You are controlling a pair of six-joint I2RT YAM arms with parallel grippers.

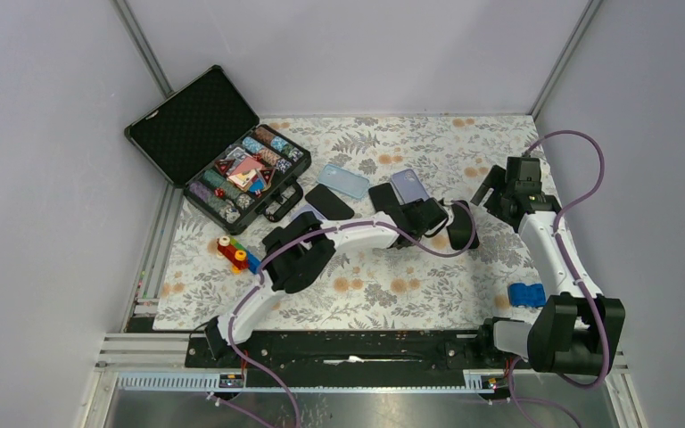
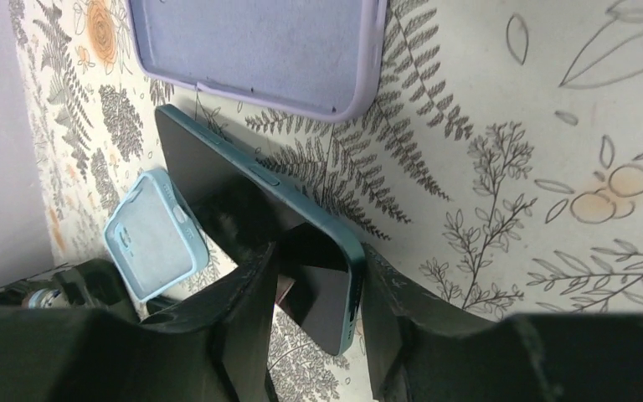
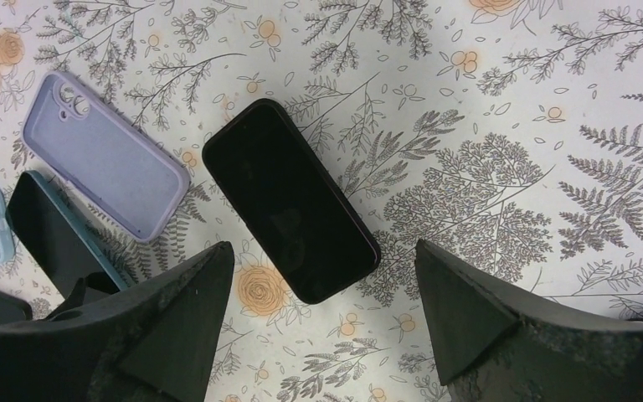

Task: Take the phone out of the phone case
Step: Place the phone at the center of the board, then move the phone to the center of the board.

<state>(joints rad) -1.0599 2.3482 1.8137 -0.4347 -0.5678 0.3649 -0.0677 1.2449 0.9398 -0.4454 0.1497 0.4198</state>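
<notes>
A phone with a teal rim [image 2: 251, 205] stands tilted on its long edge, its dark face turned left. My left gripper [image 2: 318, 251] is opening around its near corner; it also shows in the top view [image 1: 406, 212]. An empty lilac case [image 2: 259, 50] lies flat just beyond it, open side up. My right gripper [image 3: 322, 247] is open and empty, hovering above a second black phone in a dark case [image 3: 289, 201] that lies flat, screen up. That phone [image 1: 461, 223] lies between the two grippers in the top view, with my right gripper [image 1: 492, 192] to its right.
An empty light-blue case [image 1: 345, 181] and another black phone [image 1: 328, 201] lie left of the tilted phone. An open black briefcase of poker chips [image 1: 223, 147] stands at the back left. Toy bricks [image 1: 235, 252] lie at the left and a blue object [image 1: 526, 294] near the right arm's base.
</notes>
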